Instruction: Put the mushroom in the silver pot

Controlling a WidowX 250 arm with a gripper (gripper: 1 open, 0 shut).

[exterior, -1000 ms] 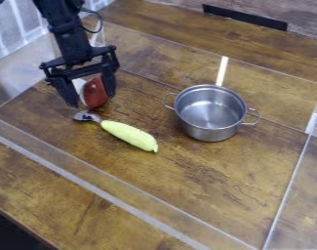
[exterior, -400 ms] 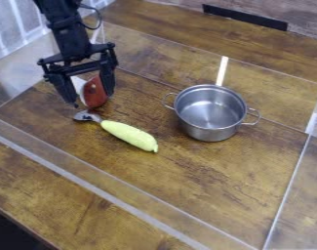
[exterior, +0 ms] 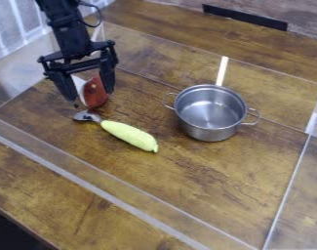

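Black jaws (exterior: pixel 80 86) are hovering spread over the red-capped toy mushroom (exterior: pixel 95 94), pretty much like a moment ago, so nothing's really progressing yet. Mushroom's sitting left of the shiny steel pot (exterior: pixel 212 112), with the yellow-green vegetable (exterior: pixel 130 136) lying below-left of that pot, unmoved too.

the end effector (exterior: pixel 80 80) has shifted very slightly beside the mushroom (exterior: pixel 93 93), its dark arm (exterior: pixel 72 31) leaning a little differently than before.
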